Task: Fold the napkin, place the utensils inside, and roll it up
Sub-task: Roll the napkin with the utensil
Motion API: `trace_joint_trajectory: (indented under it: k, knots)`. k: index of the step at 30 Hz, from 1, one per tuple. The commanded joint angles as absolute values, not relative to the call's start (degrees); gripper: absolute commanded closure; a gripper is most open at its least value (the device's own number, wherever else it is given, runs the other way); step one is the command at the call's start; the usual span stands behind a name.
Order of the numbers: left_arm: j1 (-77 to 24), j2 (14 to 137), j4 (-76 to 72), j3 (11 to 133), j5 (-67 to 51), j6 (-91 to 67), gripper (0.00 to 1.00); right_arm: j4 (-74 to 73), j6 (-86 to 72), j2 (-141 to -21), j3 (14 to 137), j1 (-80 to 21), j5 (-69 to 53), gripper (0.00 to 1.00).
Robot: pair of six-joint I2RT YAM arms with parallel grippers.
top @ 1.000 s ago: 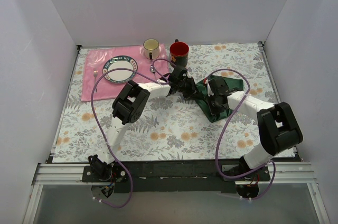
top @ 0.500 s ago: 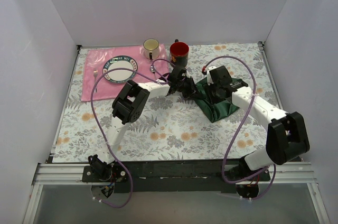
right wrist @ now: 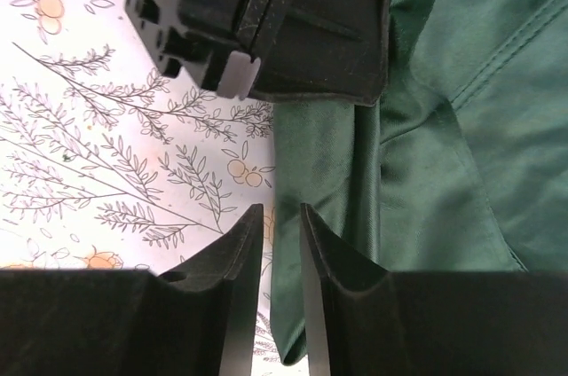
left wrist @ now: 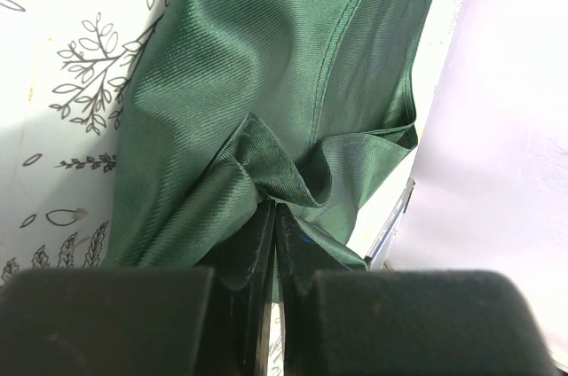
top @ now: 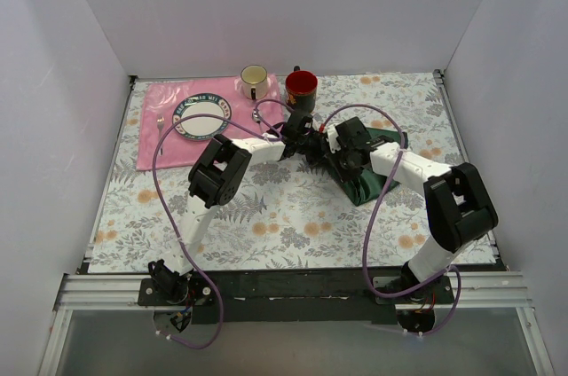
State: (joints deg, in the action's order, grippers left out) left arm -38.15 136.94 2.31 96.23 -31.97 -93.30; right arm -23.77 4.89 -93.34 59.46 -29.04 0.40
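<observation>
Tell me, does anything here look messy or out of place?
Yes. The napkin lies bunched and creased right of centre instead of spread flat, and one puckered fold of it is pinched in the shut left gripper.

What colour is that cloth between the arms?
The napkin is dark green, slightly shiny; clearest in left wrist view.

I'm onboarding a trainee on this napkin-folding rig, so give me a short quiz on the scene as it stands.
1. True or false: the left pincer is shut on a fold of the napkin.
2. The napkin lies on: A) the pink placemat, B) the floral tablecloth, C) the plate.
3. Fill in: the mug nearest the napkin is ___ in colour.
Key: 1 true; 2 B; 3 red.
</observation>
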Motion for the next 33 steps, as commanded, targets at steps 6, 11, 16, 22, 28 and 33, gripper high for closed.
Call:
trace_joint_trajectory:
  k: [6, 11, 16, 22, 28, 33]
  knots:
    - [-37.5, 139.2, 9.1, 95.1, -28.9, -91.3, 0.98, -20.4, 6.9, -94.9, 59.1, -29.2, 2.4, 0.62]
    - [-37.4, 139.3, 9.2, 95.6, -29.3, -91.3, 0.98, -19.3, 6.9, -96.0, 57.4, -29.4, 1.8, 0.6]
    - [-37.4, 139.4, 9.2, 95.6, -29.4, -91.3, 0.98, -17.9, 6.8, -96.9, 55.5, -29.9, 3.6, 0.58]
    - [-37.1, 139.1, 9.2, 95.5, -30.0, -91.2, 0.99, -18.6, 7.2, -100.5, 53.5, -31.7, 8.9, 0.53]
    - [-36.6, 139.0, 9.8, 96.0, -31.3, -90.9, 0.98, -19.6, 5.8, -103.3, 51.9, -32.3, 14.3, 0.62]
    - [-35.9, 138.5, 10.0, 96.7, -33.4, -91.1, 0.98, -19.7, 5.1, -104.9, 50.8, -33.4, 19.2, 0.81]
